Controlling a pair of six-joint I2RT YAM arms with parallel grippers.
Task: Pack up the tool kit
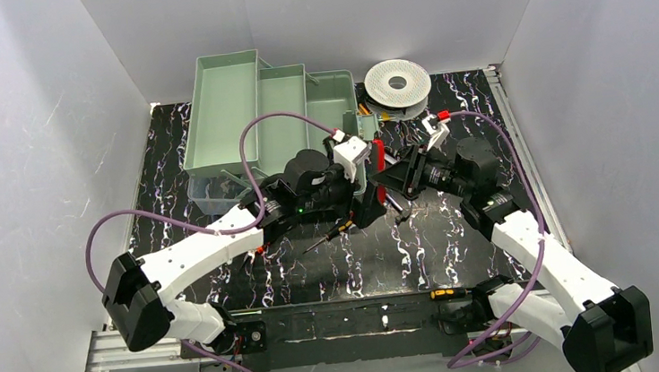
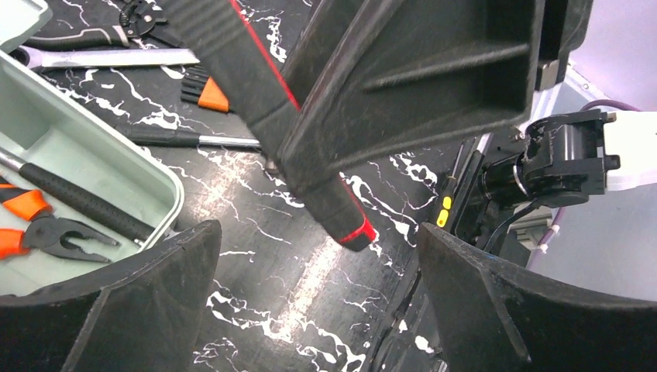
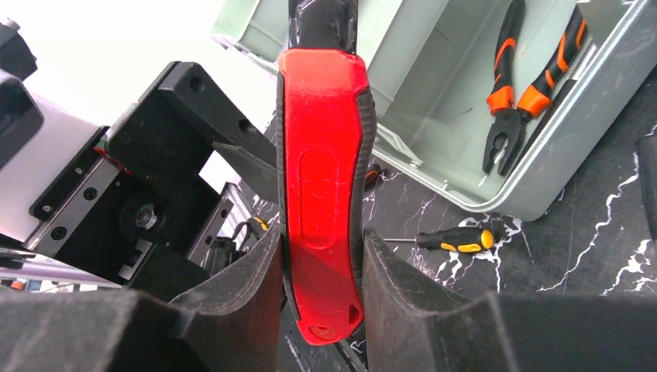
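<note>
Right wrist: right pincer point(image 3: 321, 283) around red knife point(image 3: 321, 155)

Left arm point(image 1: 197, 256) – white moulded link shells, with a chunky black joint housing point(image 1: 138, 302) at 8 o'clock in the top view. Right arm point(image 1: 548, 261) is the same build, its black end housing point(image 1: 608, 328) at 4 o'clock. Each arm has a purple cable: left cable point(image 1: 254, 134), right cable point(image 1: 501, 130). Small green light point(image 1: 299, 210) on the left arm's black forearm. White wrist bracket point(image 1: 350, 153); red cap point(image 1: 443, 117) on the right wrist. Left hand point(image 2: 318, 294) – wide matte black fingers point(image 2: 124, 302) with curved edges. Right hand point(image 3: 321, 271) is also black, its outer face ribbed point(image 2: 434, 70). Black screw-holed block point(image 3: 155, 178) behind the left hand.
</note>
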